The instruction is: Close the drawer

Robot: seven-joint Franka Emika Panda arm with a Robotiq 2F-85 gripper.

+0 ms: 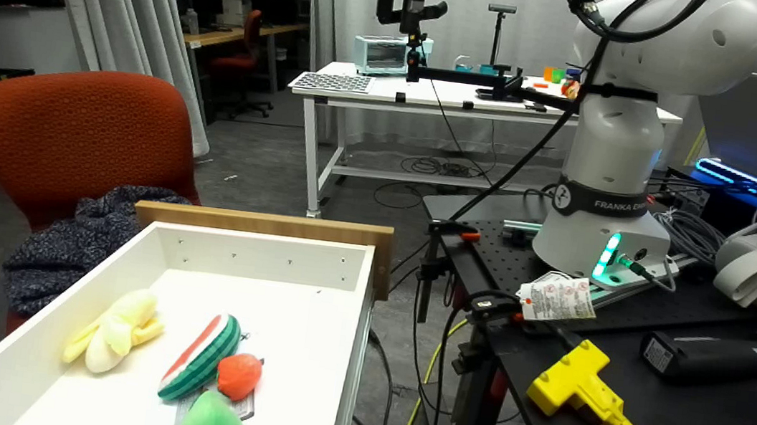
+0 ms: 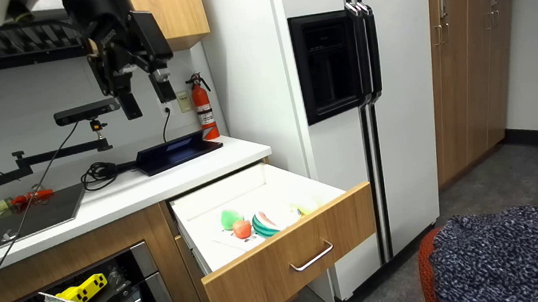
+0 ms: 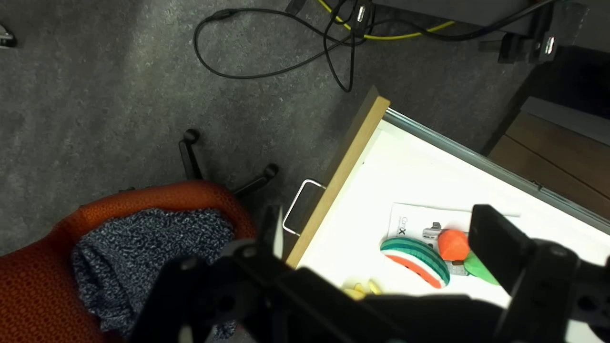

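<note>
Hanging high and free, the claw (image 2: 148, 101) is holding nothing; its fingers (image 3: 496, 243) are standing wide apart with only air between them. The wrist view is looking down past them onto the front (image 3: 336, 183) of the drawer (image 2: 261, 280), which is jutting well out from under the counter (image 2: 179, 178), beside the fridge (image 2: 338, 164).

Judging by this, the step in hand is the reach: the claw is touching no part of the drawer, so the push itself is waiting.

Next, the claw is needing a path down to the outer side of the front, where the handle (image 2: 314, 259) is sticking out toward the chair (image 1: 85, 133). The chair is standing near the handle, apart from it in the wrist view, so room there is looking tight. From that side the task is calling for a steady push toward the counter, square to the front. Pressing near the handle is seeming safer than pressing at a corner, since a lopsided shove could be twisting the drawer on its rail (image 3: 457, 152). Bringing the fingers together first may be making a firmer pusher; no grasp is seeming necessary.

Farther in, a watermelon (image 1: 202, 357), a red toy (image 1: 238, 376), a green toy (image 1: 212, 423) and a banana (image 1: 118, 332) are lying in the drawer. They are looking low enough to pass under the counter, though a hard shove may be setting them sliding.
</note>
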